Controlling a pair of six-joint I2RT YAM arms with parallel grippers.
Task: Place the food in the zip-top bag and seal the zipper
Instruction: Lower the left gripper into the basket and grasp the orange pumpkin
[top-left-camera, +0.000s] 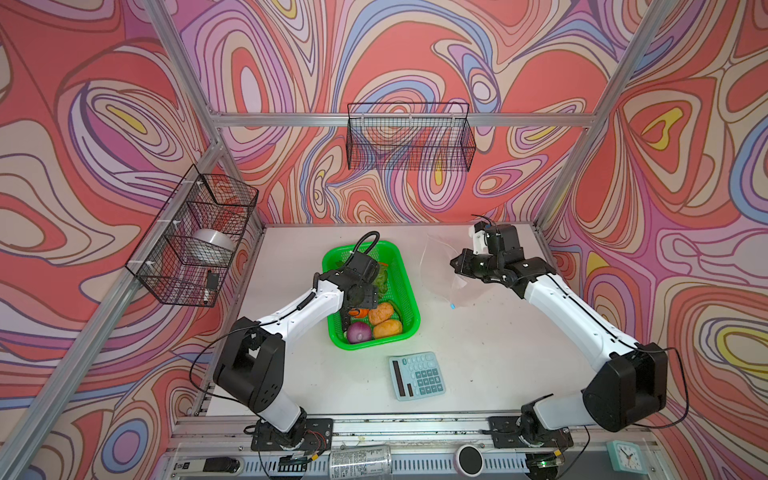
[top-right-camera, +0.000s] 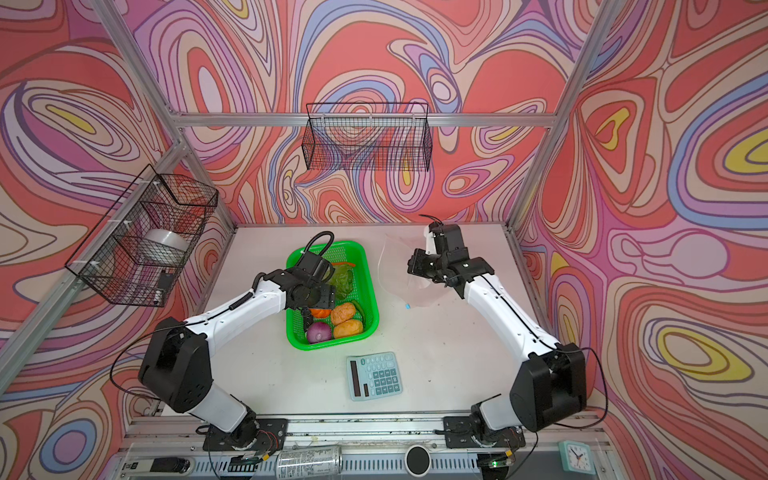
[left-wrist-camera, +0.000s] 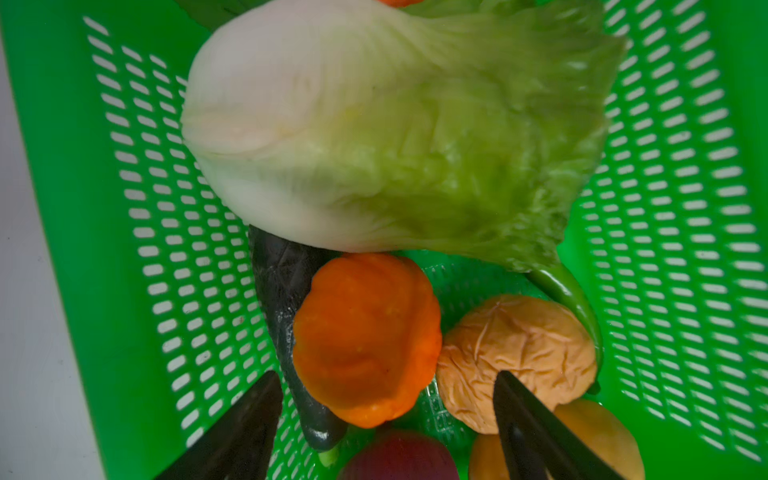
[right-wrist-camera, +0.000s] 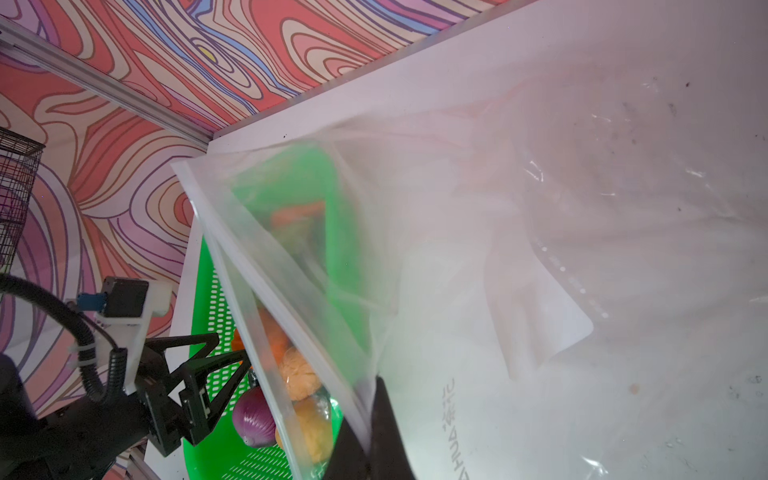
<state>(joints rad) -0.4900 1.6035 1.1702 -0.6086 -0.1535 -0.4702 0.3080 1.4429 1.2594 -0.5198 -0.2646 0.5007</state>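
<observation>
left claw: your left gripper (left-wrist-camera: 384, 380) hangs over the green basket (top-left-camera: 411, 291), jaws apart and empty, with the tips either side of the pumpkin (left-wrist-camera: 365, 345).
right claw: your right gripper (right-wrist-camera: 370, 432) is clamped on the mouth edge of the zip-top bag (right-wrist-camera: 519, 249), holding it raised just beside the basket.
food: all of it is in the basket and none in the bag. Visible are the cabbage (left-wrist-camera: 395, 145), eggplant (left-wrist-camera: 278, 282), potato (left-wrist-camera: 519, 353), onion (left-wrist-camera: 399, 457) and pepper (left-wrist-camera: 569, 291).
zipper: the zipper (right-wrist-camera: 249, 299) is unsealed; the slider tab (top-left-camera: 452, 306) hangs at the low end, near the table.
risk 1: one tip sits over the eggplant, the other over the potato. Close from here and you likely wedge a neighbour or catch the pumpkin off-centre. It's round, so it squirts out.
risk 2: the bag is held at one point only and the mouth looks slack. A dropped item can hit the film, fold it shut or land outside.
risk 3: added weight may drag the thin film out of your right claw.
risk 4: the cabbage looks wide against that mouth and may jam.
</observation>
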